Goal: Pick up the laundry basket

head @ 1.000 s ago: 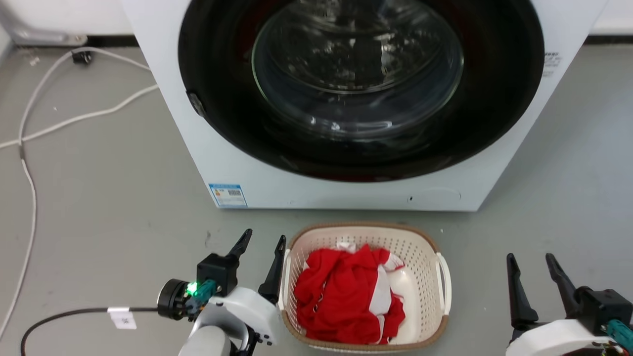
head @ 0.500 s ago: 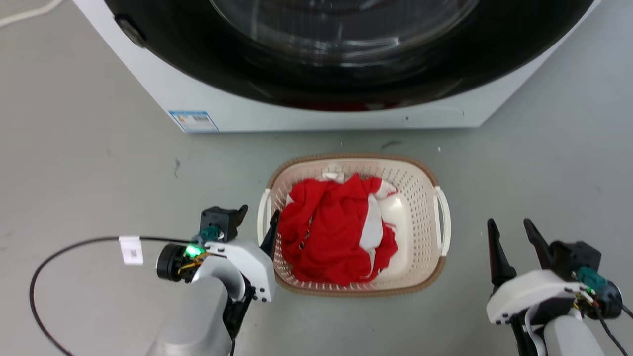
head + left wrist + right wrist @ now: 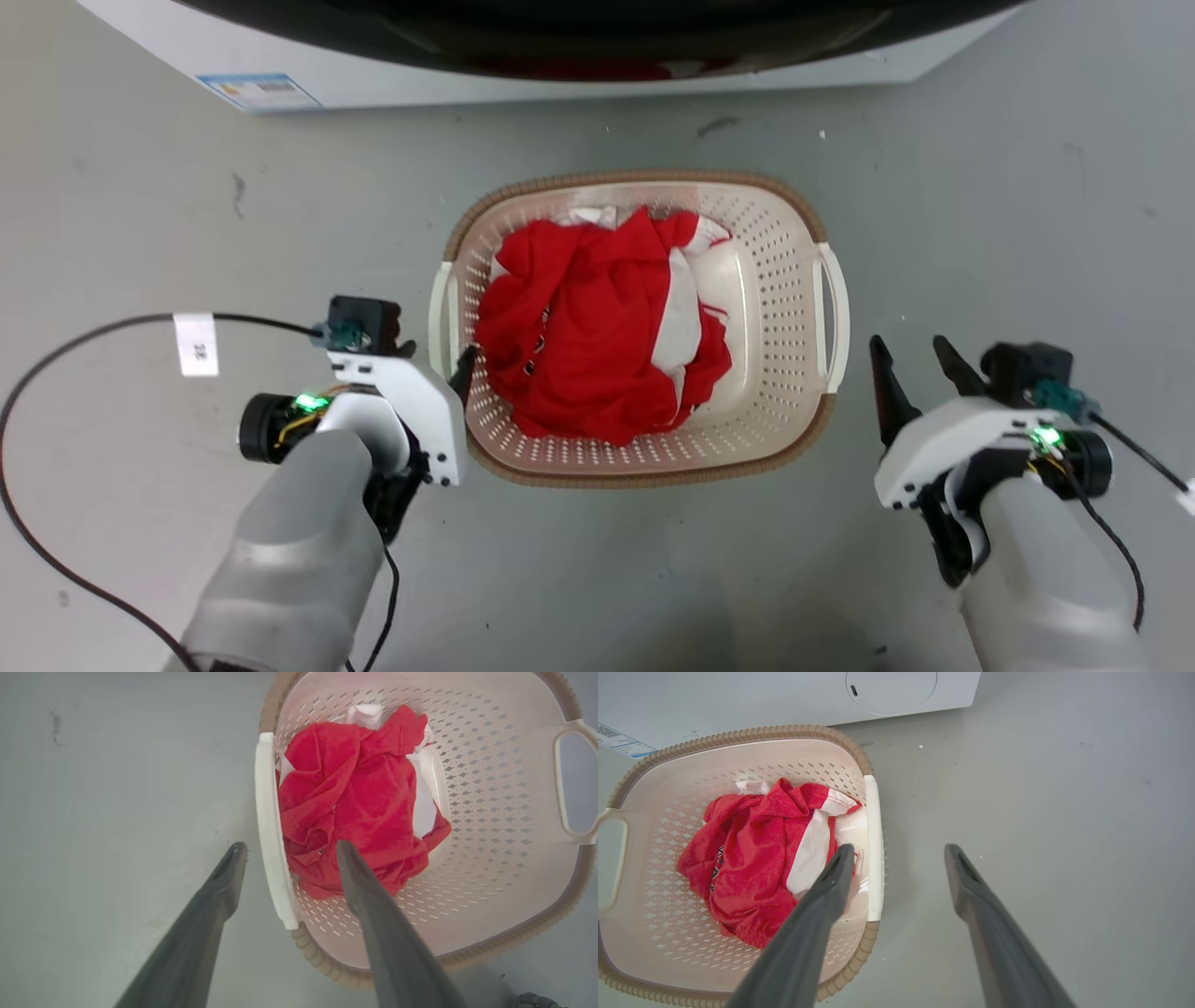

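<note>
**Laundry basket on the floor between my two spread pincers**

Head view: the laundry basket (image 3: pixel 784 308) sits on the grey floor (image 3: pixel 140 205) before the washer (image 3: pixel 467 84), with red and white clothes (image 3: pixel 579 327) inside. My left pincer (image 3: pixel 434 355) is at its left handle (image 3: pixel 439 308). My right pincer (image 3: pixel 907 343), spread, stands just beside the right handle (image 3: pixel 834 308), apart from it.

Left wrist view: the fingers are spread, one on each side of the white handle, with gaps showing.

Right wrist view: the fingers are spread, and the handle shows between them.

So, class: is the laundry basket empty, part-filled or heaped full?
Part-filled. The laundry basket holds crumpled red and white cloth lying low inside, with bare perforated wall showing above and beside it.
</note>
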Motion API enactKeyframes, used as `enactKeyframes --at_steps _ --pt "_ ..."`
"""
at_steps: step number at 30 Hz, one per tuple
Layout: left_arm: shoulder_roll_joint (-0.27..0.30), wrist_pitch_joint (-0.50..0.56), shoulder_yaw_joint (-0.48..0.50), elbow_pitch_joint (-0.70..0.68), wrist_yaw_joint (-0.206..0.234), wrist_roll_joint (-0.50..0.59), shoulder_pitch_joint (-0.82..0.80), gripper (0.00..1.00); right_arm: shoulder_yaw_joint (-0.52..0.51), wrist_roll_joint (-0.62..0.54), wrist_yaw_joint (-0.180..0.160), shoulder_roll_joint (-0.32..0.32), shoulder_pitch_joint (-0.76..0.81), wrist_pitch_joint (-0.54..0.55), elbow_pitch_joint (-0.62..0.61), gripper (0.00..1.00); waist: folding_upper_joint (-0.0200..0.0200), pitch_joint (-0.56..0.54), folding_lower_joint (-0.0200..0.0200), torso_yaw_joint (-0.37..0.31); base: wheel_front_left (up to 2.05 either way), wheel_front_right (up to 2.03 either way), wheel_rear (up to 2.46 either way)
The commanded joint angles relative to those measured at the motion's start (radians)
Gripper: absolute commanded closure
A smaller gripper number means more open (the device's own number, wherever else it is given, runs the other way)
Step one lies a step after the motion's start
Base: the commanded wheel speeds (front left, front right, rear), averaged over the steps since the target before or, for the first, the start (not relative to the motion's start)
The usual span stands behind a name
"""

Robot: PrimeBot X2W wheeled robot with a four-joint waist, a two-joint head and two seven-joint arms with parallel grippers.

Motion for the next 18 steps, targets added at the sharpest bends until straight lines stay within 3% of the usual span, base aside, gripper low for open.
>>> enactKeyframes --at_steps 1,10,18 --pt "0.013 0.025 -0.010 0.014 0.001 -0.024 -0.032 0.00 0.019 0.014 0.000 0.001 -0.053 0.008 0.047 0.00 0.0000 0.047 -0.0002 -0.018 0.00 0.00 0.00" --pt "0.050 0.135 -0.056 0.068 0.001 -0.098 -0.137 0.00 0.120 0.084 0.000 0.001 -0.234 0.061 0.229 0.00 0.0000 0.123 -0.0002 -0.025 0.00 0.00 0.00" --pt "0.066 0.191 -0.098 0.107 0.000 -0.134 -0.225 0.00 0.240 0.194 -0.001 0.000 -0.349 0.136 0.318 0.00 0.0000 0.174 -0.0002 -0.027 0.00 0.00 0.00"
